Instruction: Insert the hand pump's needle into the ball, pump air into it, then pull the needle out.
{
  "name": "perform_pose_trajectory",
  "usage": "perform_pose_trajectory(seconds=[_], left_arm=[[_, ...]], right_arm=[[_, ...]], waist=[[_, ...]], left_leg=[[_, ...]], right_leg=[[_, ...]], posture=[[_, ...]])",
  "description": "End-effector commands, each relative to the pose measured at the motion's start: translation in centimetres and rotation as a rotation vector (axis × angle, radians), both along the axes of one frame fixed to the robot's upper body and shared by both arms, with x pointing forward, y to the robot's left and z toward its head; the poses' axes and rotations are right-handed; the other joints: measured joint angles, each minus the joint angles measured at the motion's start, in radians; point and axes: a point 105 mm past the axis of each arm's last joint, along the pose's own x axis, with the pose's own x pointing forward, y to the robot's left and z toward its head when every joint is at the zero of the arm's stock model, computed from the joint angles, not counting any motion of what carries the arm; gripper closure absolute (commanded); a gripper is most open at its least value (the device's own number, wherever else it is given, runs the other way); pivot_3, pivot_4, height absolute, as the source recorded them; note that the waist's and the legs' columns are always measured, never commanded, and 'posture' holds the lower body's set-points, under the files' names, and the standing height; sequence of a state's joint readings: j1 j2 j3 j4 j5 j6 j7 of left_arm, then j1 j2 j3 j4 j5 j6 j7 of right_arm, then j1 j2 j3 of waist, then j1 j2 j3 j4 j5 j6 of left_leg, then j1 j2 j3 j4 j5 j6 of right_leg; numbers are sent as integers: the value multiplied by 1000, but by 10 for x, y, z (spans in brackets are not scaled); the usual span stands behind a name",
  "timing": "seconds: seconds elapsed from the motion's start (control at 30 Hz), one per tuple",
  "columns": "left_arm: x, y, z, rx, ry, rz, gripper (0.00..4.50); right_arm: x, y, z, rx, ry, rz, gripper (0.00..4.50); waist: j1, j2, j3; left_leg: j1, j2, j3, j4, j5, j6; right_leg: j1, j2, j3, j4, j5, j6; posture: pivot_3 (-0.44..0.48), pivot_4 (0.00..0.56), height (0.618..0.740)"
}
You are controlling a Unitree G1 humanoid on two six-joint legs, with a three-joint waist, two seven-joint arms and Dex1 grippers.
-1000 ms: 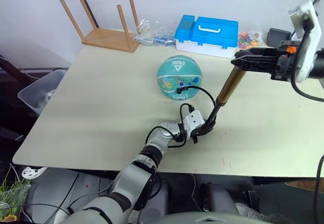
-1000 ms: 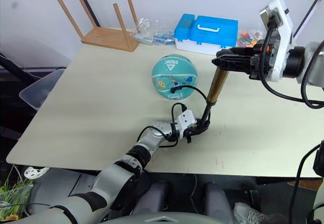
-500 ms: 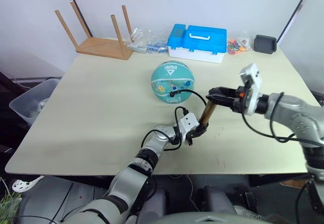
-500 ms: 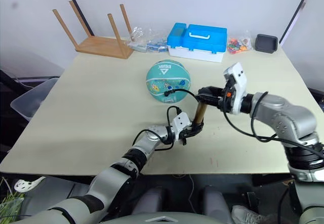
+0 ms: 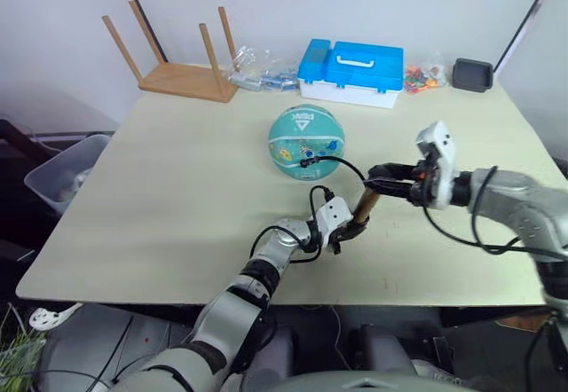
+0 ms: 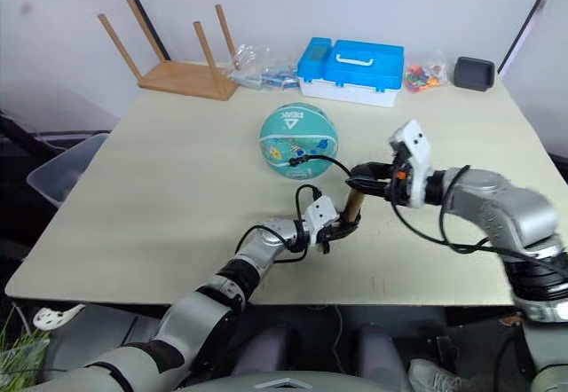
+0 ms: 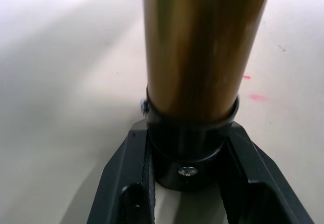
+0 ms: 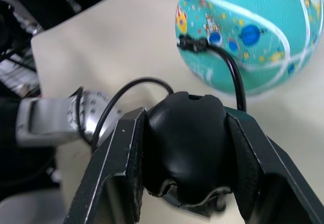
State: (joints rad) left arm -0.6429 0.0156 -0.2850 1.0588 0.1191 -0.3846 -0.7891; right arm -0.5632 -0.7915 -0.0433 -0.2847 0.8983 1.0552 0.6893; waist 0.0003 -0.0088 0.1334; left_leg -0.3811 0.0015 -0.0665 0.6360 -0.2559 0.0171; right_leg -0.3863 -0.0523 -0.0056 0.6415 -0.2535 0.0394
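The teal ball point(image 5: 306, 140) rests mid-table with the thin black hose point(image 5: 344, 160) plugged into its near side at the connector point(image 8: 192, 44). Just in front of it the hand pump point(image 5: 365, 206) stands tilted, its gold barrel point(image 7: 202, 46) rising from a black base collar point(image 7: 188, 159). My left gripper point(image 5: 349, 230) is shut on that collar, one finger point(image 7: 126, 183) on each side, holding it at the tabletop. My right gripper point(image 5: 382, 180) is shut on the black handle point(image 8: 185, 143) at the top of the short exposed barrel.
At the table's far edge stand a blue and white toolbox point(image 5: 358, 71), an upturned wooden stool point(image 5: 182, 59), clear plastic bags point(image 5: 262, 66), small colourful bits point(image 5: 422, 77) and a black case point(image 5: 472, 74). A grey bin point(image 5: 64, 172) sits off the left edge.
My right gripper has come down with the handle toward the base, so the pump is pushed in and much shorter. The left gripper kept hold of the base. The camera view shifted.
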Motion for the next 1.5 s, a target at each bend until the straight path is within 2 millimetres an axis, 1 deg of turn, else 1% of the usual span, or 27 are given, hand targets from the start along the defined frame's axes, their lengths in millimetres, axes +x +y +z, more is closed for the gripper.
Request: perform_pose_trajectory(seconds=[0.03, 0.1, 0.13, 0.2, 0.23, 0.27, 0.3, 0.33, 0.37, 0.47, 0.5, 0.57, 0.67, 0.73, 0.8, 0.83, 0.87, 0.9, 1.0, 1.07, 1.1, 1.13, 1.2, 1.3, 1.33, 1.47, 1.5], left_arm=[[-28, 25, -54, 139, 190, 13, 3410], [-28, 24, -54, 138, 191, 8, 3410], [-28, 23, -54, 138, 191, 7, 3410], [-28, 23, -53, 138, 191, 6, 3410], [-28, 23, -53, 137, 191, 6, 3410], [-27, 23, -53, 137, 190, 7, 3410], [-26, 24, -52, 136, 189, 10, 3410], [-26, 24, -52, 136, 188, 12, 3410], [-25, 24, -51, 136, 186, 14, 3410], [-23, 24, -51, 136, 184, 20, 3410], [-23, 24, -50, 136, 182, 21, 3410], [-22, 23, -50, 131, 180, 25, 3410], [-23, 23, -50, 128, 179, 28, 3410], [-23, 24, -50, 127, 178, 35, 3410], [-23, 24, -51, 126, 177, 40, 3410], [-23, 24, -51, 125, 176, 42, 3410], [-23, 25, -51, 122, 176, 48, 3410], [-22, 25, -51, 121, 175, 51, 3410], [-22, 24, -51, 118, 175, 54, 3410], [-23, 24, -51, 117, 174, 54, 3410], [-22, 24, -50, 116, 173, 54, 3410], [-22, 25, -50, 117, 172, 56, 3410], [-21, 26, -50, 118, 172, 61, 3410], [-20, 29, -50, 128, 175, 65, 3410], [-20, 29, -51, 129, 175, 65, 3410], [-19, 28, -51, 130, 176, 63, 3410], [-20, 28, -51, 131, 177, 60, 3410]], right_arm=[[-10, -14, 76, 68, -203, -29, 2871], [-16, -19, 108, 94, -250, -31, 2871], [-19, -21, 121, 104, -267, -34, 2871], [-24, -26, 148, 147, -295, -49, 2871], [-25, -27, 156, 161, -297, -55, 2871], [-26, -28, 163, 168, -296, -61, 2871], [-29, -29, 167, 165, -285, -60, 2871], [-31, -28, 166, 154, -269, -53, 2871], [-31, -27, 161, 135, -249, -50, 2871], [-22, -25, 129, 50, -182, -84, 2871], [-17, -24, 113, 5, -159, -99, 2871], [-11, -19, 85, 15, -97, -88, 2871], [-2, -15, 51, 26, -38, -97, 2871], [4, -12, 21, 16, 11, -108, 2871], [7, -9, -9, -13, 53, -112, 2871], [9, -9, -23, -34, 71, -115, 2871], [10, -7, -49, -40, 123, -122, 2871], [10, -5, -67, -43, 157, -125, 2871], [11, -1, -113, -63, 224, -149, 2871], [11, 1, -135, -83, 250, -164, 2871], [11, 1, -142, -99, 249, -167, 2871], [11, 1, -141, -109, 229, -161, 2871], [13, 2, -128, -93, 184, -153, 2871], [20, -6, -72, -44, 26, -148, 2871], [21, -9, -57, -32, -11, -148, 2871], [15, -14, -5, 17, -103, -132, 2871], [9, -15, 19, 44, -139, -113, 2871]], waist=[[8, 0, 4], [13, 1, 8], [14, 3, 10], [13, 3, 12], [14, 4, 12], [14, 1, 14], [13, 0, 15], [13, 1, 16], [14, 2, 16], [15, 2, 16], [15, 1, 16], [13, -2, 14], [7, -5, 10], [-1, -5, 10], [-10, -6, 8], [-13, -6, 6], [-14, -6, 3], [-14, -9, -4], [-18, -13, -12], [-18, -15, -13], [-18, -16, -14], [-19, -14, -15], [-19, -13, -17], [-17, -11, -14], [-15, -11, -14], [-8, -8, -6], [-5, -5, -3]], left_leg=[[-1, -1, 0, 0, 0, 0], [-2, -1, 0, 0, 0, 0], [-2, -1, 0, 0, 0, 0], [-5, -2, 0, 0, 0, 0], [-5, -2, 1, 1, 0, 0], [-8, -2, 1, 1, 0, 0], [-10, -1, -1, 2, 0, 0], [-11, -1, -1, 3, 0, 0], [-13, 0, -1, 4, 0, 0], [-16, -1, -1, 5, 0, 0], [-16, -1, 0, 5, 0, 0], [-16, -2, -1, 6, 0, 0], [-10, -1, 0, 7, 0, 0], [-5, 0, 2, 7, 0, 0], [3, 2, 1, 6, 0, 0], [4, 2, 0, 6, 0, 0], [4, 2, 0, 6, 0, 0], [4, 2, 0, 6, 0, 0], [7, 3, -1, 4, 0, 0], [14, 3, 1, 1, 0, 0], [16, 3, 1, 1, 0, 0], [18, 3, 1, 0, 0, 0], [20, 4, 1, 0, 0, 0], [20, 4, 0, 0, 0, 0], [19, 4, 0, 0, 0, 0], [13, 2, 0, 0, 0, 0], [10, 1, 0, 0, 0, 0]], right_leg=[[-1, -1, 0, 0, 0, 0], [-1, -1, 0, -1, 0, 0], [-1, -1, -1, -1, 0, 0], [-5, -2, 0, 0, 0, 1], [-6, -2, 0, 0, 0, 1], [-8, -2, 0, 0, 0, 1], [-9, -1, -1, 1, 1, 0], [-10, -1, -1, 1, 1, 0], [-11, -1, -1, 1, 1, 0], [-14, -2, -1, 1, 2, 1], [-13, -2, -1, 1, 2, 2], [-12, -2, -1, 1, 2, 2], [-7, -1, 0, 1, 2, 2], [-3, 0, 0, 2, 1, 4], [5, 1, -1, 1, -1, 7], [6, 1, -1, 1, -1, 7], [6, 1, -1, 1, -1, 7], [6, 2, -1, 1, -1, 7], [8, 4, -1, 1, -2, 6], [12, 4, 1, 1, -2, 6], [13, 4, 2, 1, -2, 6], [14, 4, 2, 1, -2, 6], [15, 4, 3, 1, -2, 6], [15, 4, 3, 1, -2, 6], [14, 4, 3, 1, -2, 6], [10, 2, 3, 1, -2, 6], [8, 1, 3, 0, -2, 6]], posture=[[0, 150, 740], [0, 150, 740], [0, 150, 740], [0, 150, 740], [0, 150, 740], [0, 150, 740], [0, 150, 740], [0, 150, 740], [0, 150, 740], [0, 150, 740], [0, 150, 740], [0, 150, 740], [0, 150, 740], [0, 150, 740], [0, 150, 740], [0, 150, 740], [0, 150, 740], [0, 150, 740], [0, 150, 740], [0, 150, 740], [0, 150, 740], [0, 150, 740], [0, 150, 740], [0, 150, 740], [0, 150, 740], [0, 150, 740], [0, 150, 740]])
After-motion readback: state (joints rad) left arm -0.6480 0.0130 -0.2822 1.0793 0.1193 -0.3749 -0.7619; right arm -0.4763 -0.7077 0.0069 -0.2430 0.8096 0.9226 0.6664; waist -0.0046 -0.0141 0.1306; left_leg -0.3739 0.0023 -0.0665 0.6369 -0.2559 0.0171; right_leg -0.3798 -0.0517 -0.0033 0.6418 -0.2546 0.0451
